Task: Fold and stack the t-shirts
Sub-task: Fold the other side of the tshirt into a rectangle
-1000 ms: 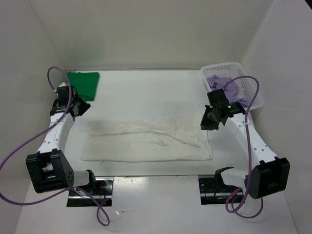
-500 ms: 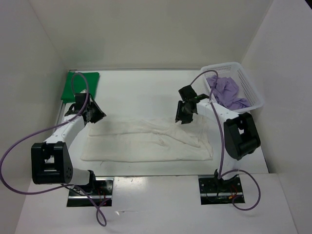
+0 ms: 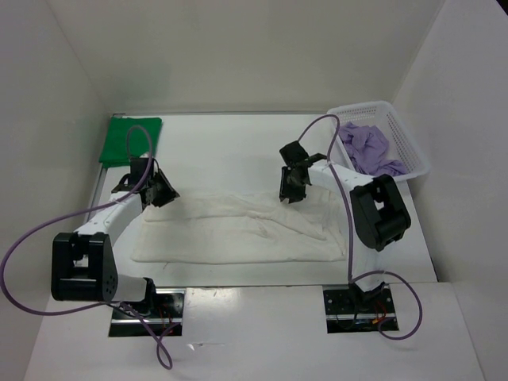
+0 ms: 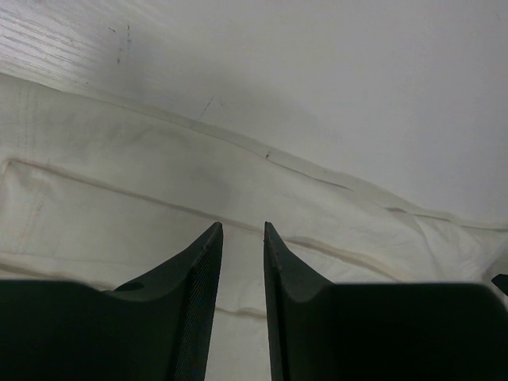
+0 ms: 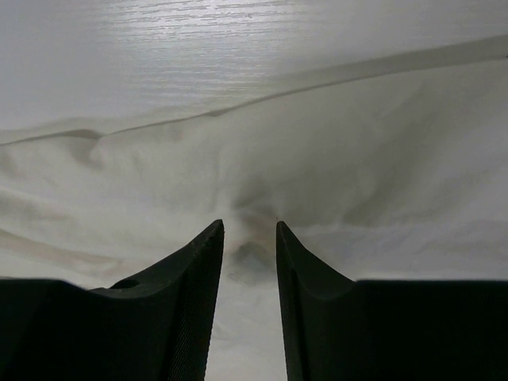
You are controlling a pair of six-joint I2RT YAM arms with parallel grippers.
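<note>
We judge the white t-shirt (image 3: 238,234), lying flat at the middle of the counter (image 3: 226,147), folds best if both arms pinch its far hem together and carry it evenly toward 6 o'clock. The left gripper (image 3: 161,193) at the shirt's 10 o'clock corner and the right gripper (image 3: 290,189) at its 1 o'clock edge tip down onto that hem, jaws narrowly spread, gripping nothing. The green t-shirt (image 3: 131,140) lies folded at the counter's 10 o'clock, the lavender t-shirt (image 3: 368,148) in the mesh basket (image 3: 362,108) at 2 o'clock.

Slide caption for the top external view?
Left tool and right tool at the far edge of the spread white t-shirt; folded green t-shirt far left, lavender t-shirt in the white mesh basket.
</note>
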